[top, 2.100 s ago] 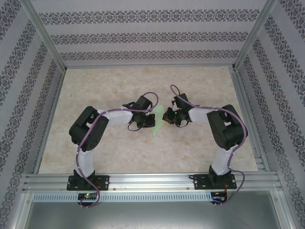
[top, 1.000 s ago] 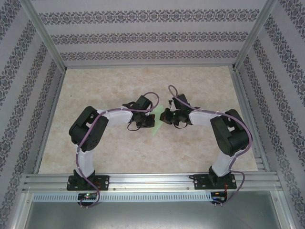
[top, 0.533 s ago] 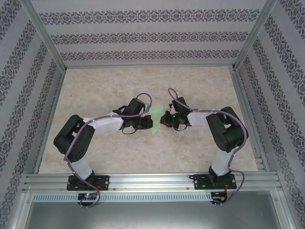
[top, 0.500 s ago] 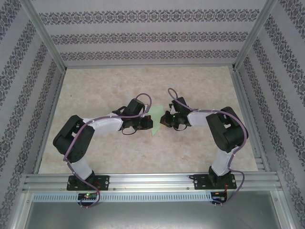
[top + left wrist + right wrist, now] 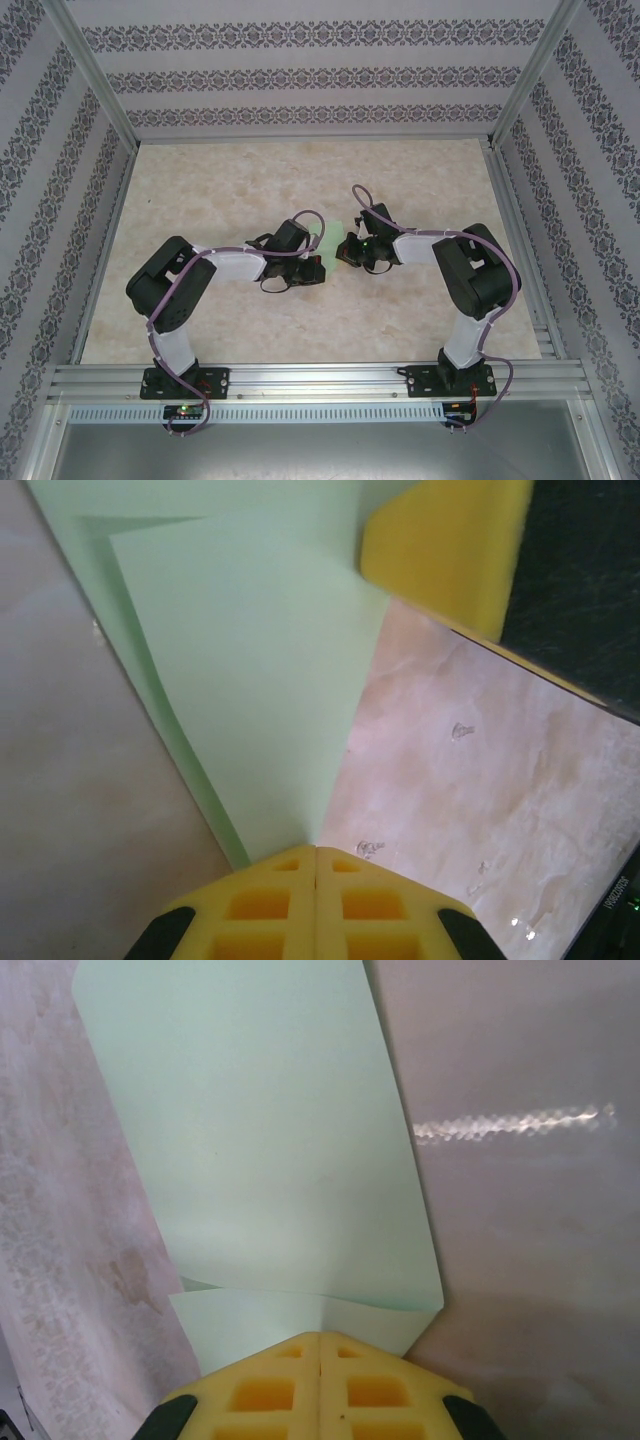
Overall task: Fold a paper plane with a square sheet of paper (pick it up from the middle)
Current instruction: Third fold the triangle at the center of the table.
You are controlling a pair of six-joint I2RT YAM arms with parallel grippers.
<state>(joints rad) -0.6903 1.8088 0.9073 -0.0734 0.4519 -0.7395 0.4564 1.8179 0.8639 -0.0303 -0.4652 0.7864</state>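
The pale mint-green sheet of paper [image 5: 250,670] is folded into a long pointed wedge of overlapping layers and is held between both grippers above the table's middle. My left gripper [image 5: 316,852] is shut on the wedge's narrow tip. My right gripper [image 5: 320,1338] is shut on the wider end of the paper [image 5: 260,1130], where a folded flap overlaps a lower layer. From above, the left gripper [image 5: 316,268] and right gripper [image 5: 346,250] stand close together, and just a sliver of paper [image 5: 334,233] shows between them. One yellow finger [image 5: 440,550] of the right gripper shows in the left wrist view.
The beige marbled table [image 5: 250,180] is bounded by aluminium rails [image 5: 320,378] at the near edge and along the sides. Patterned walls [image 5: 320,75] close in the back and both sides. Purple cables loop over both arms.
The left arm's elbow swung out and back while its gripper moved slightly nearer, now covering most of the paper from above. The right gripper stayed almost in place.
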